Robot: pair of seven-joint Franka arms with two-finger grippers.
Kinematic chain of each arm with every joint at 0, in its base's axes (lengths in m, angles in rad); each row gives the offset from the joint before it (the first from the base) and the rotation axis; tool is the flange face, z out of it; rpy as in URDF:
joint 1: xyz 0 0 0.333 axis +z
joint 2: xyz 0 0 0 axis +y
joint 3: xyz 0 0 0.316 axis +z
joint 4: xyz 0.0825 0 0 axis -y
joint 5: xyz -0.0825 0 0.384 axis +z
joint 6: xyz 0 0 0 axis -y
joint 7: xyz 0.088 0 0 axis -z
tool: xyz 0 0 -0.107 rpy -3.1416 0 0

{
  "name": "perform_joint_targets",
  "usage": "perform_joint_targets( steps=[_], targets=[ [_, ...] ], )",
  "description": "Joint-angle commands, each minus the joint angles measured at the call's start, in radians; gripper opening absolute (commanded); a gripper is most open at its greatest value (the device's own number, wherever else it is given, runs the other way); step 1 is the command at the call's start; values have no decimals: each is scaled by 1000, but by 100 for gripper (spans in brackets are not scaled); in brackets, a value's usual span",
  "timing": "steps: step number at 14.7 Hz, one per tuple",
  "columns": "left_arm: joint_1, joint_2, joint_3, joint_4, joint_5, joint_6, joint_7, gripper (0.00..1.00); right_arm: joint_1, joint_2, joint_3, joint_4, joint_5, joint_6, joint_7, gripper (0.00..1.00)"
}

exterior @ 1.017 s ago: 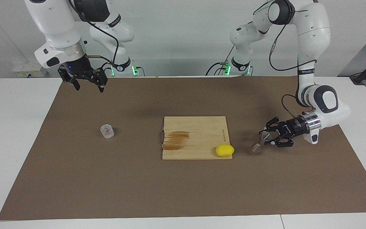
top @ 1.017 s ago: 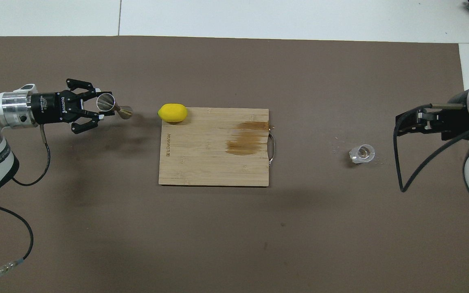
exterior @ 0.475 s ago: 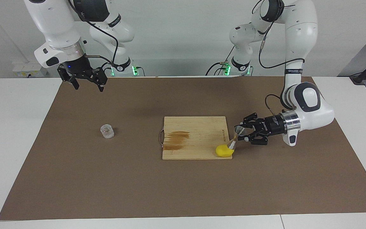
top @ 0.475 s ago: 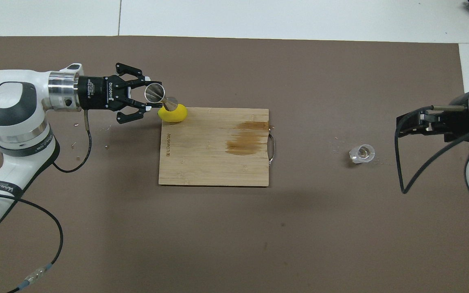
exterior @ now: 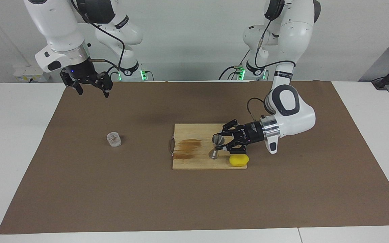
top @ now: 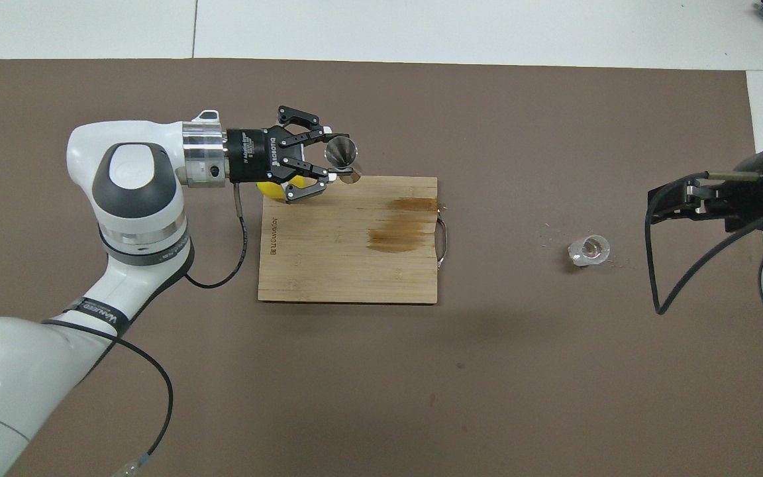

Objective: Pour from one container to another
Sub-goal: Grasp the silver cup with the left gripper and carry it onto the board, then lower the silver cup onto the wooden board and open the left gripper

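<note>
A: Where does the left gripper sit?

B: It reaches in level over the wooden cutting board, at the board's edge farther from the robots. Its fingers are clamped on the silver jigger, gripping the upper of the 2 cones near the waist.

A: Is the jigger upright?

B: Close to upright in the facing view, open mouth up. Its lower cone is over the board, well clear of the wood. In the overhead view the jigger shows its shiny mouth at the board's rim.

A: What else is on the board?

B: A yellow lemon lies at the corner toward the left arm's end, directly beneath the left gripper's wrist. A brown stain marks the wood nearer the board's metal handle.

A: And the glass tumbler?

B: It stands alone on the brown mat, well apart from the board, toward the right arm's end of the table. From overhead the tumbler has a few small crumbs scattered around it.

A: The right gripper?

B: It waits in the air over the mat, empty, with its fingers spread apart.
</note>
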Motion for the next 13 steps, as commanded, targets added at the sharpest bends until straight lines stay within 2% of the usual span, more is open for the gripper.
perform_joint_targets(
  steps=[1, 5, 13],
  targets=[
    [-89, -12, 14, -27, -62, 117, -28, 0, -10, -21, 6, -19, -7, 1, -3, 99],
    [-188, -5, 15, -58, -140, 272, -32, 0, -9, -21, 5, -19, -7, -7, 11, 99],
    [-205, -5, 14, -107, -138, 351, -28, 0, -9, -21, 5, -17, -7, -13, 22, 100]
  ],
)
